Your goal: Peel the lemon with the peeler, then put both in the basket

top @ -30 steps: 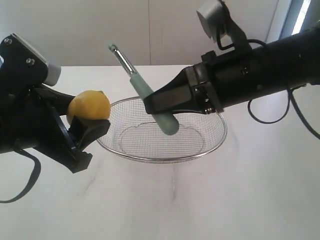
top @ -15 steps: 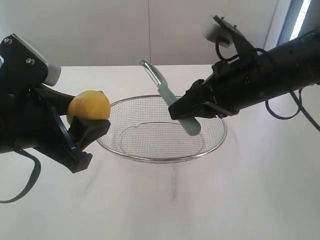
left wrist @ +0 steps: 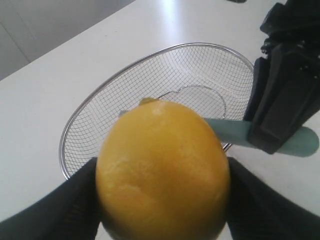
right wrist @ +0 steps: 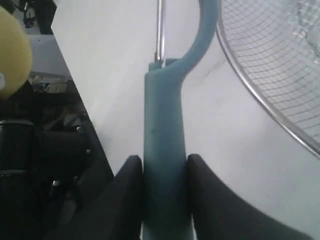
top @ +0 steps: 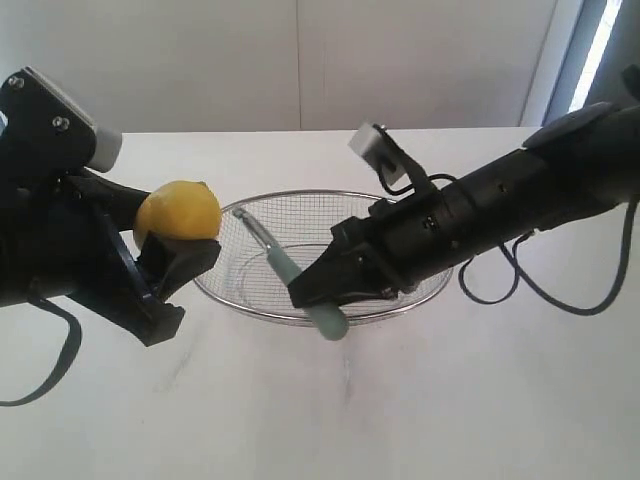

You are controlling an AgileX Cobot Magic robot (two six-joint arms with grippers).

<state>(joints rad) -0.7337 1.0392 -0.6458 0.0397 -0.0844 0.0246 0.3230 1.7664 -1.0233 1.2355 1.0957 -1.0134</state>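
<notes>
- Yellow, matte and finely dimpled: lemon [top: 178, 212], round, with a small nub at one end; skin whole on the sides in view.
- Held clear of the white table [top: 450, 400], just beside the left rim of the basket [top: 240, 305].
- Clamped from both sides by the left gripper [top: 165, 237], black fingers [top: 180, 262] spread wide around the fruit and pressed against it.
- Pale teal, slim and smooth in the handle, curving into a thin grey metal blade head: peeler [top: 290, 275].
- Pinched at the handle by the right gripper [top: 315, 290], its two black fingers [right wrist: 127, 200] closed snugly on either side.
- Tilted, blade head raised over the left part of the basket, rounded handle end sticking out low past the near rim, above the table.
- Contact between peeler and rim: cannot tell.
- Silver wire mesh, shallow and oval, with a thick shiny rim: the basket, resting on the table between the two arms, far wider than the lemon.
</notes>
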